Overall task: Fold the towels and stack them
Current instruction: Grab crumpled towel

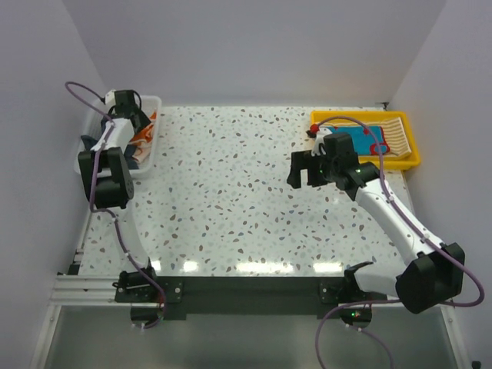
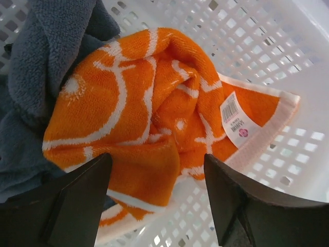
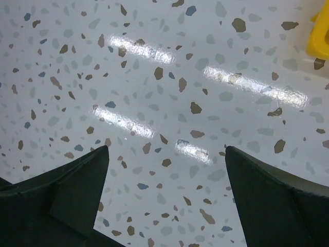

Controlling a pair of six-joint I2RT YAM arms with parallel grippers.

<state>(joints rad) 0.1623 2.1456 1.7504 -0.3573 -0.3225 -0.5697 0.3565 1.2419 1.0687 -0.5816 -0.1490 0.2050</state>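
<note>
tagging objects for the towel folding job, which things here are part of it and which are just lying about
Part of the job:
orange towel and blue-grey towel, in the white mesh basket
teal towel and striped towel, in the yellow tray

Just there:
white mesh basket
yellow tray
speckled table

1. I see a white table top (image 1: 231, 200) speckled with brown, grey and blue flecks.
2. Plain pale walls (image 1: 254, 46) close it in behind and on both sides.
3. Bright glare patches (image 1: 261, 267) lie along its near edge.
4. A metal rail (image 1: 84, 290) runs below that edge.
</note>
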